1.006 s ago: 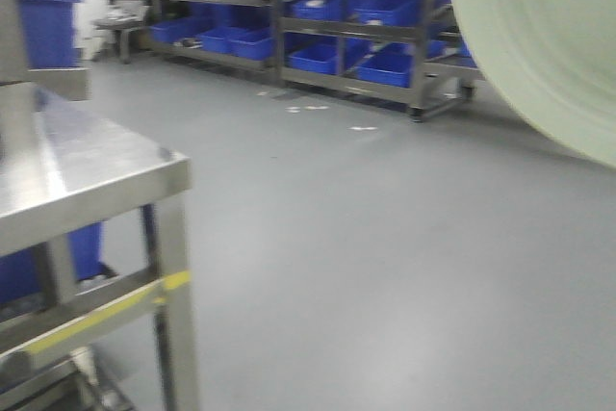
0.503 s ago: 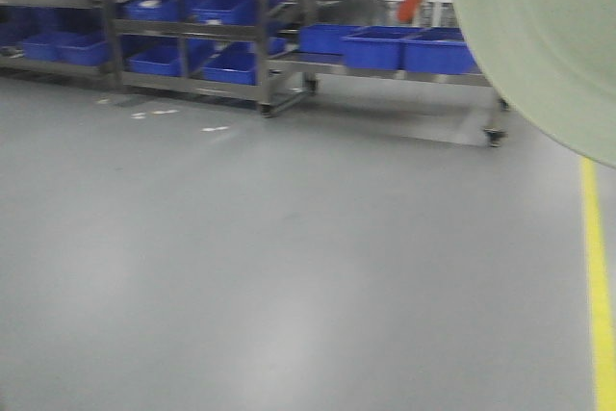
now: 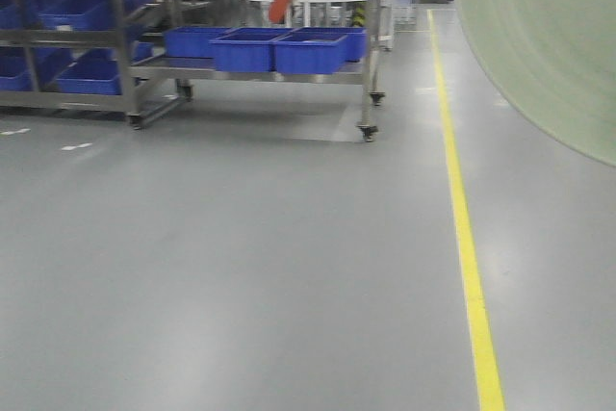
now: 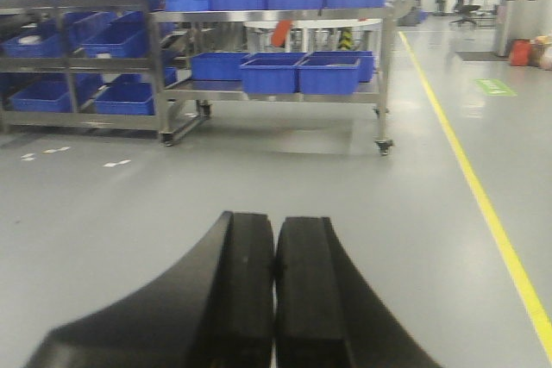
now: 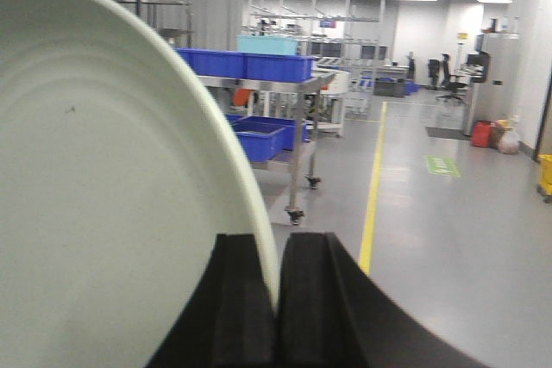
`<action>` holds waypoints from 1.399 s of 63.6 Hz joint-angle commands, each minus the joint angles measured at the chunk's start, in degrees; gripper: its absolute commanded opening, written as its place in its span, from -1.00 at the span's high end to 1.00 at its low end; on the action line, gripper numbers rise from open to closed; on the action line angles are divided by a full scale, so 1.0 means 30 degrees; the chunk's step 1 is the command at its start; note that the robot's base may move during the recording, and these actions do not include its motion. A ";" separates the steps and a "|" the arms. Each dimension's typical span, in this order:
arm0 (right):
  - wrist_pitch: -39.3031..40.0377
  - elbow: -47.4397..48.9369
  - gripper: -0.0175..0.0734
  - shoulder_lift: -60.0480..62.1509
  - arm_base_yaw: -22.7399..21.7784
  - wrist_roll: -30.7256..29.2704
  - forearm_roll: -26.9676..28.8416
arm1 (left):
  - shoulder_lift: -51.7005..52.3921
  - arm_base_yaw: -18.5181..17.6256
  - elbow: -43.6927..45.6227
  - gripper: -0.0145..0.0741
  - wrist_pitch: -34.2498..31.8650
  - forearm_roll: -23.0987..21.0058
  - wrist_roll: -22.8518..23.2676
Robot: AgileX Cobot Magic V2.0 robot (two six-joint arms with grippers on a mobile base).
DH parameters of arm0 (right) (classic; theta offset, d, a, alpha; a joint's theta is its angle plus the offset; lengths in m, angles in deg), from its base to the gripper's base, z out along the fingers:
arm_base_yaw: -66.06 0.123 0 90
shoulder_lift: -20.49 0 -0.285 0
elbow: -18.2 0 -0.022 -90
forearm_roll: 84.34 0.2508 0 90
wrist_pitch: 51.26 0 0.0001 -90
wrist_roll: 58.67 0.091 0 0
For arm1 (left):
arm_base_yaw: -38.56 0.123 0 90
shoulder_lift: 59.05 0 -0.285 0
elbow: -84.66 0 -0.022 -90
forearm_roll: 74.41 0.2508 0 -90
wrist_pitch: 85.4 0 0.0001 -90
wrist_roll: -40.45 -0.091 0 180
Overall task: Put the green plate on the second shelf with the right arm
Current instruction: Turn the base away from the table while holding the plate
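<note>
R gripper (image 5: 276, 252) jaws pinch the green plate (image 5: 103, 196) at its rim, plate upright on edge; L gripper (image 4: 275, 223) jaws pressed together, pad to pad.

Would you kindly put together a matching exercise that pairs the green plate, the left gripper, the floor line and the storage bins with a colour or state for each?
Things
1. green plate
2. left gripper
3. floor line
4. storage bins

Colour or state
A. blue
B. shut, holding nothing
C. pinched at its rim by the right gripper
D. yellow

Pairs: 1-C, 2-B, 3-D, 4-A.
</note>
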 commanded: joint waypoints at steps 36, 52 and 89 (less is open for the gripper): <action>0.2166 0.0614 0.49 -0.0226 -0.0083 -0.0015 0.0191 | 0.0308 -0.0061 -0.0758 0.38 -0.1526 0.0000 0.0029; 0.2166 0.0614 0.49 -0.0226 -0.0083 -0.0015 0.0191 | 0.0308 -0.0061 -0.0758 0.38 -0.1526 0.0000 0.0029; 0.2166 0.0614 0.49 -0.0226 -0.0083 -0.0015 0.0191 | 0.0308 -0.0061 -0.0758 0.38 -0.1526 0.0000 0.0029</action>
